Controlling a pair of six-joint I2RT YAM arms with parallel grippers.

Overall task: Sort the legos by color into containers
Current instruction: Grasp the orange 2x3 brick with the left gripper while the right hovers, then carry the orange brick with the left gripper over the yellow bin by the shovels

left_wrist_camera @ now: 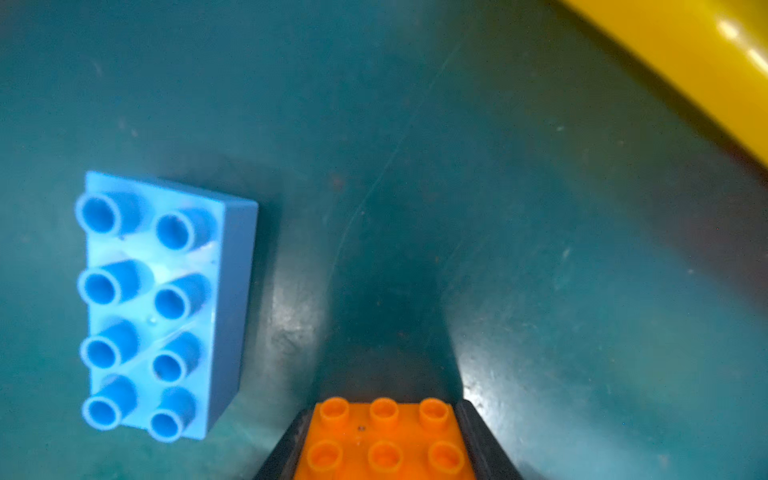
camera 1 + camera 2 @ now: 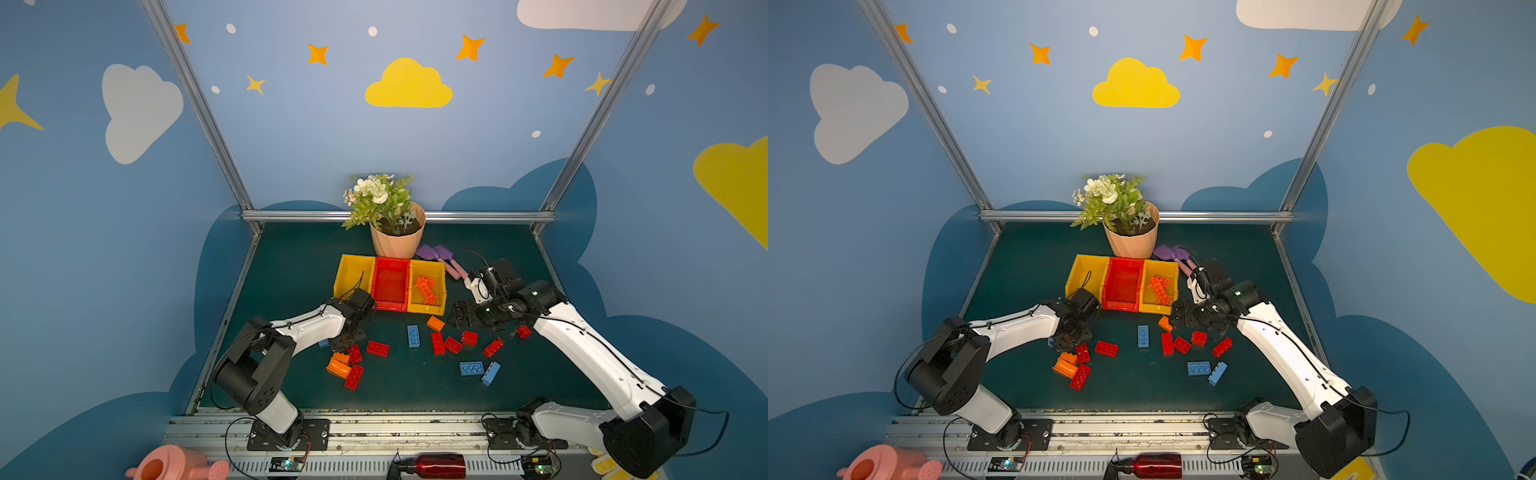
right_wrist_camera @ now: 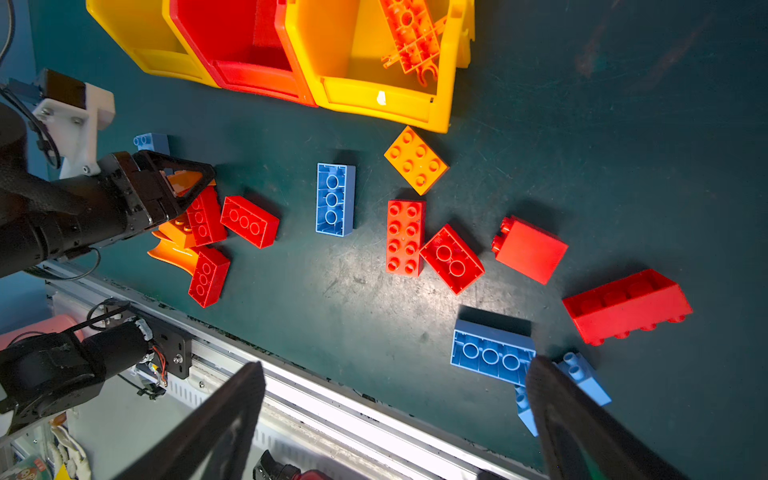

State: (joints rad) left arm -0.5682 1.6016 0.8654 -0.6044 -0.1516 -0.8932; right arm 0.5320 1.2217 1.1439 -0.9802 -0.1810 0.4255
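My left gripper (image 1: 384, 408) is shut on an orange lego (image 1: 384, 444), its black fingers pressed against both sides. It sits low over the pile at the mat's left (image 2: 347, 340), next to a light blue lego (image 1: 162, 303). My right gripper (image 3: 395, 415) hangs open and holds nothing, above the mat just in front of the right-hand yellow container (image 2: 428, 309). That container holds orange legos (image 2: 427, 289). The red container (image 2: 390, 301) and the left yellow container (image 2: 353, 270) look empty. Red (image 2: 437, 343), blue (image 2: 413, 336) and orange (image 2: 435, 323) legos lie loose on the mat.
A peach flower pot (image 2: 397, 243) stands behind the containers, with purple-and-pink shovels (image 2: 436, 254) to its right. A metal rail (image 2: 374, 419) runs along the front edge. Past it lie a pink watering can (image 2: 174, 465) and a red bottle (image 2: 436, 465).
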